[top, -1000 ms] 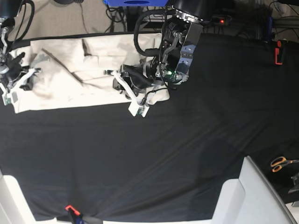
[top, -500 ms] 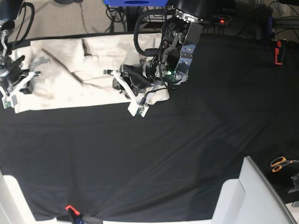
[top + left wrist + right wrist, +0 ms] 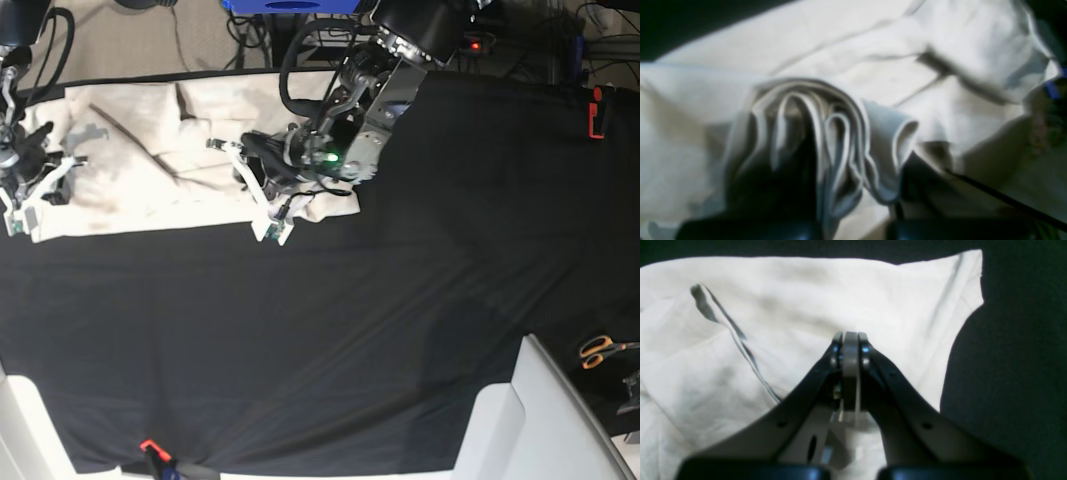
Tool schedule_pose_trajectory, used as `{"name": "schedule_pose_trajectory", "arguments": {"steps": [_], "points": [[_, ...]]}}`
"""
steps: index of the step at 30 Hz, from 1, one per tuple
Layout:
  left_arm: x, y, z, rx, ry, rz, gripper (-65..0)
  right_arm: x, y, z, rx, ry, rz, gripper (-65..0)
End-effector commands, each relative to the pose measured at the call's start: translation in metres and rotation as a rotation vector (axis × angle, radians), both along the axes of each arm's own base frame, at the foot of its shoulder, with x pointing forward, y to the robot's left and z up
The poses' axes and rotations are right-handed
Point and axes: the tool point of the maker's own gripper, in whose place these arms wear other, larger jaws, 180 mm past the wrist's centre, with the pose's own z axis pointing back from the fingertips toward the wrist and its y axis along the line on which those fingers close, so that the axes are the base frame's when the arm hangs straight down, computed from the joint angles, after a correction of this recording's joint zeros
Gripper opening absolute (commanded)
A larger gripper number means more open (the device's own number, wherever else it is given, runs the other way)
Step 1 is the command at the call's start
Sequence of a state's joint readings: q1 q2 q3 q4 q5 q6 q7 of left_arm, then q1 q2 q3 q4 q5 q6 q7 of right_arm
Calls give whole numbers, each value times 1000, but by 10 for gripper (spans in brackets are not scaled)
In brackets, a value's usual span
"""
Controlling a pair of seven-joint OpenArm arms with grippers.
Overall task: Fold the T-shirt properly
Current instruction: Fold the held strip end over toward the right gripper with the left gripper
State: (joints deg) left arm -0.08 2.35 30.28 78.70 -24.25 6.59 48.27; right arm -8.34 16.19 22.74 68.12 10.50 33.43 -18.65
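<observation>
Your left gripper [image 3: 262,185], jaws clamped on bunched T-shirt [image 3: 150,160] hem, has dragged toward nine o'clock; fold is starting. Right gripper [image 3: 850,350] jaws closed above fabric.

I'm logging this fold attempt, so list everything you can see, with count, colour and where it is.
T-shirt: one, cream, far left of the table, partly bunched.
Table cover: one, black, across the whole work surface.
Scissors: one pair, orange handles, right edge.
Panels: pale grey-white, near corners.
Clamps: two, red-orange, near and right edges of the cover.
Left claw: shut on a bunched fold of the T-shirt.
Right claw: shut, above the T-shirt's left end.
</observation>
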Motion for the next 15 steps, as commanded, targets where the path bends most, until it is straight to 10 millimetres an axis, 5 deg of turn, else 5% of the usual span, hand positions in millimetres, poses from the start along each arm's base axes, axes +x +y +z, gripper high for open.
{"name": "schedule_pose_trajectory", "arguments": {"steps": [1,15], "points": [[5,-8,7,-11,-20,-14,-650,9,-8,10,-9,-39,-2,-648],[8,-34,14,97,-84,-99,-650,1,-9,-6,17,8,-26,-648]]}}
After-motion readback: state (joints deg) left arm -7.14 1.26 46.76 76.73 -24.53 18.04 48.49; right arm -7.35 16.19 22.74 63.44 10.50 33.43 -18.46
